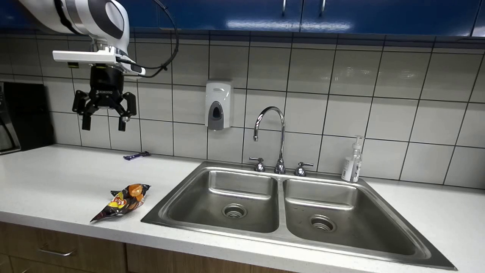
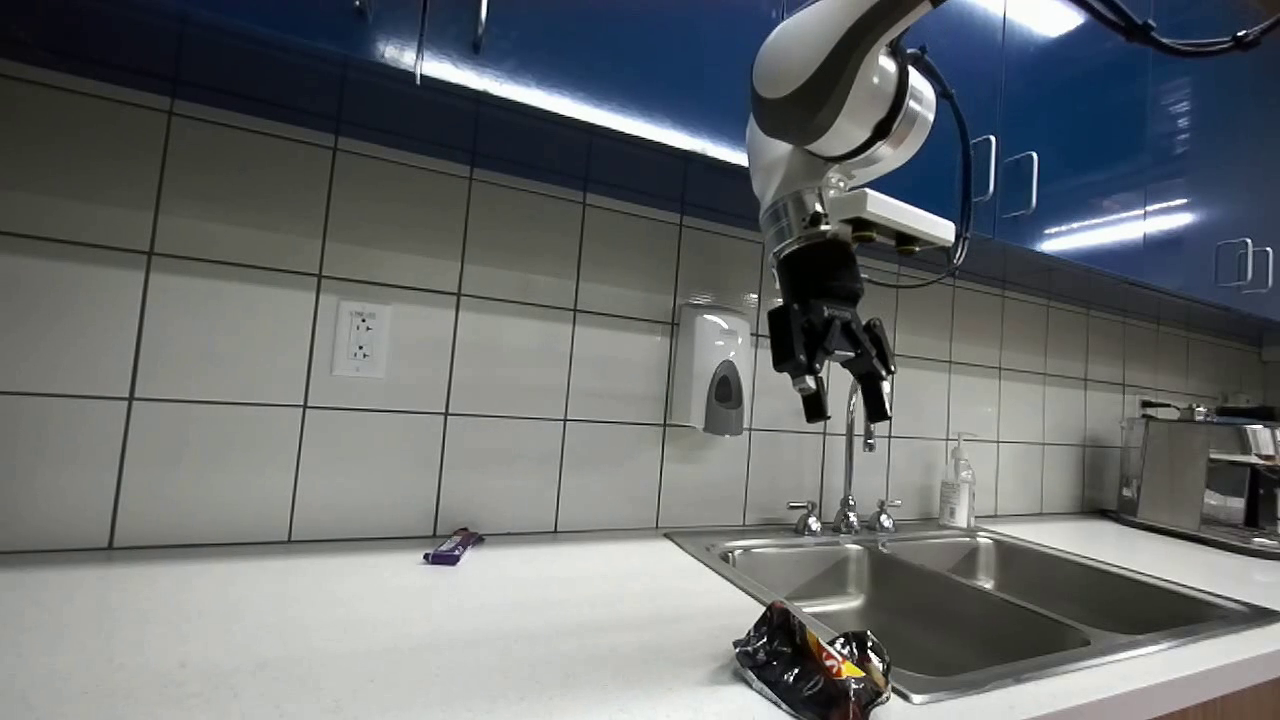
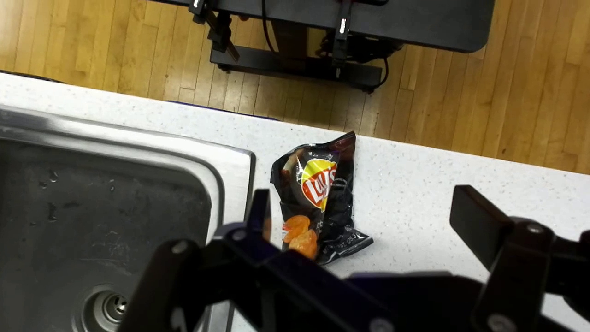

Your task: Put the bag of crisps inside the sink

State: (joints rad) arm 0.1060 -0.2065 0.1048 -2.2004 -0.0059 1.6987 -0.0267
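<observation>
The bag of crisps (image 1: pixel 125 201) lies on the white counter (image 1: pixel 49 178), in the lower left of the frame in an exterior view. Its long way runs on a slant. The dark, pointy end aims at the bottom left corner, and the fatter end with the orange on it aims up and to the right. In the wrist view the bag lies near the middle of the frame, and its long way goes up and down the frame. The red and yellow Lay's badge is in the upper half, and the printed orange crisps are near the bottom end. The bag is just beside the metal sink (image 3: pixel 236 173), with a thin strip of counter between them.

The black gripper (image 1: pixel 104 126) hangs high over the counter and points down, in the upper left of the frame in an exterior view. Its two jaws are spread wide apart, and they have hold of nothing.

The shiny tap (image 1: pixel 282 140) stands at the back of the sink. A small purple packet (image 1: pixel 136 155) lies by the tiled wall (image 1: pixel 155 136). A clear pump bottle (image 1: pixel 352 167) stands on the right, at the back of the sink
</observation>
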